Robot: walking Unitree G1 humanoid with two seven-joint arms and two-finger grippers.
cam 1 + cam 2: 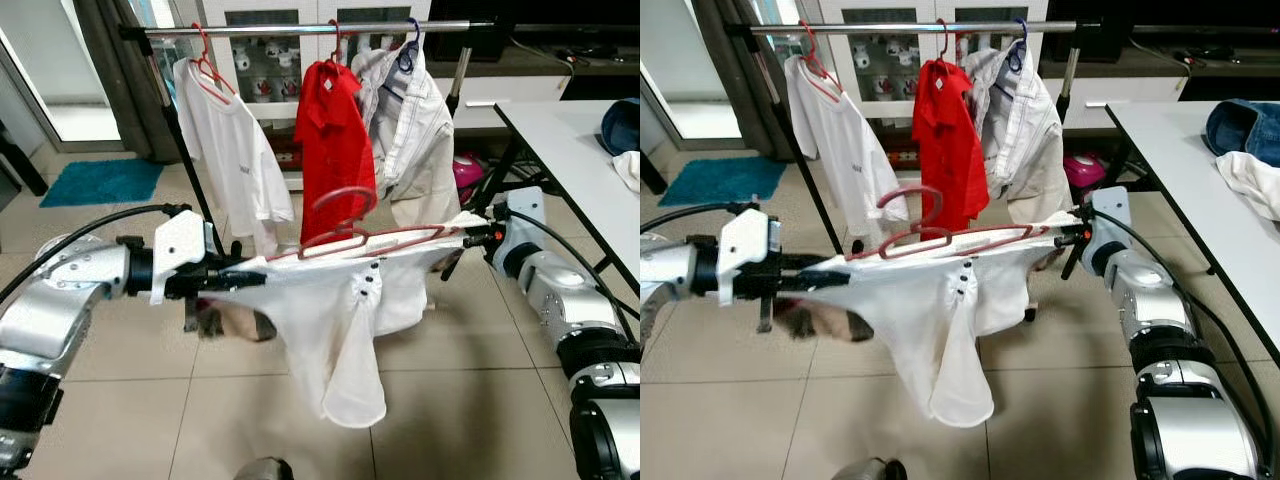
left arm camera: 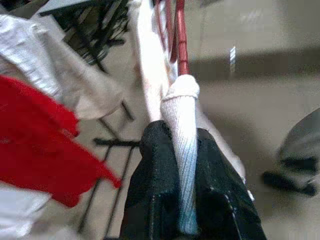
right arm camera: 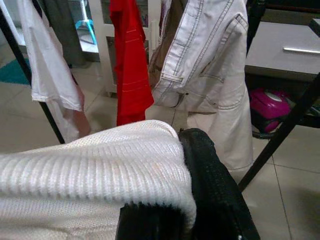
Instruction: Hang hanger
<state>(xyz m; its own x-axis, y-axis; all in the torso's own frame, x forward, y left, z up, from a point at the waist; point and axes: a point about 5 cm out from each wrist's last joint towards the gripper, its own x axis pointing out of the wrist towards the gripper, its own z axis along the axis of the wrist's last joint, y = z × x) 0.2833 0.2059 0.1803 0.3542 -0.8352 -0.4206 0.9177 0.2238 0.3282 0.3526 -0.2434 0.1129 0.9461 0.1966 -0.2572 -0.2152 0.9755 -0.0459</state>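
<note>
While both grippers' jaws pinch the limp white shirt (image 1: 340, 310) below the rail (image 1: 300, 30), its stiff, light hanger (image 1: 350, 235) is held upright.

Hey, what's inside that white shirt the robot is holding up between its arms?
A dark red hanger runs inside the white shirt, hook and upper bars exposed. Its ends are covered by the fabric that the left gripper and right gripper pinch.
</note>
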